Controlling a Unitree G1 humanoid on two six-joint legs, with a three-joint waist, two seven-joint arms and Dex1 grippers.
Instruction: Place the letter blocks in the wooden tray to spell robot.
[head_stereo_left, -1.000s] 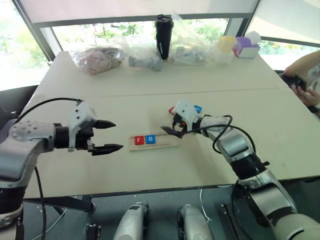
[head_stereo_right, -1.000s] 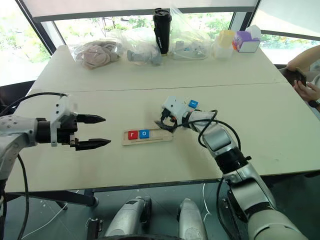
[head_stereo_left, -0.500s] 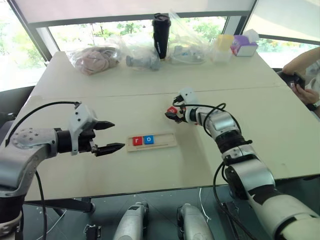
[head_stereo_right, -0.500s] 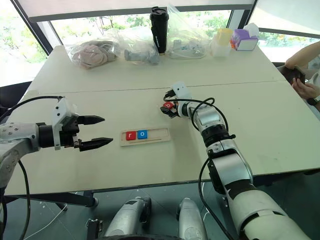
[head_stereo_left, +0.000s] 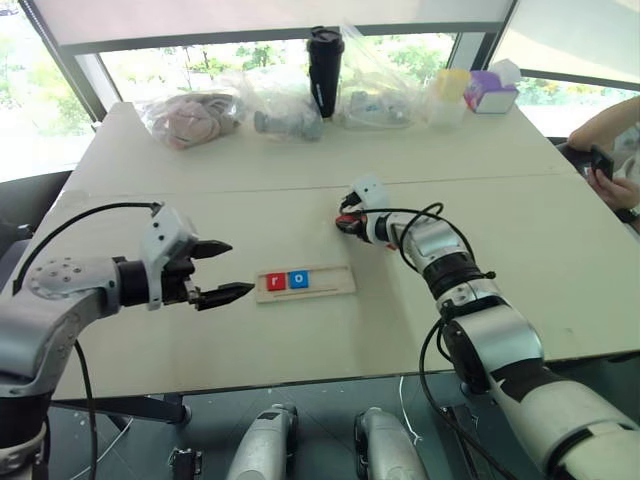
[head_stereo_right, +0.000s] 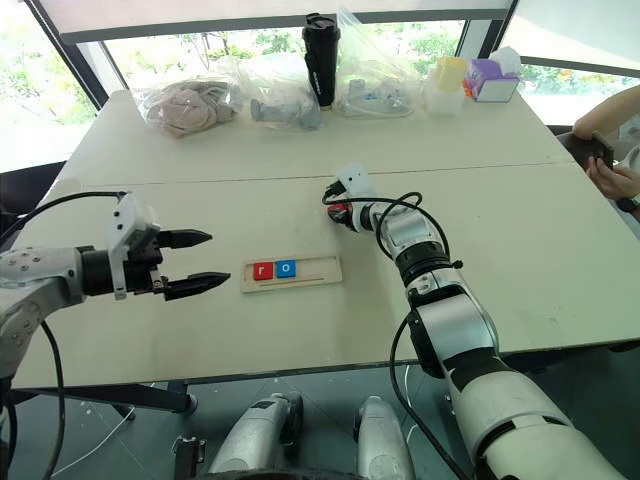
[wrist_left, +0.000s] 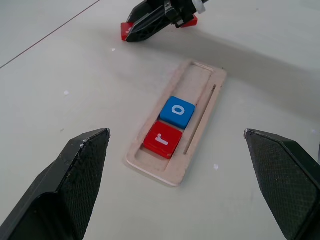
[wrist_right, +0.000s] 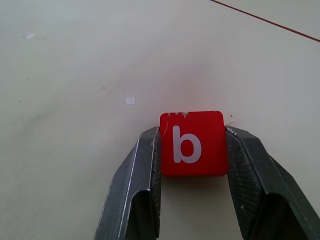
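while the right pincer (wrist_right: 190, 150) clenches the red b block (wrist_right: 191, 144), left wrist view reveals r and o seated in the wooden tray (wrist_left: 202, 95); left pincer (head_stereo_left: 222, 270) gapes released.

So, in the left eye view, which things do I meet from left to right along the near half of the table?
left pincer → red r block → blue o block → bare end of the wooden tray → right pincer, shut on the red b block
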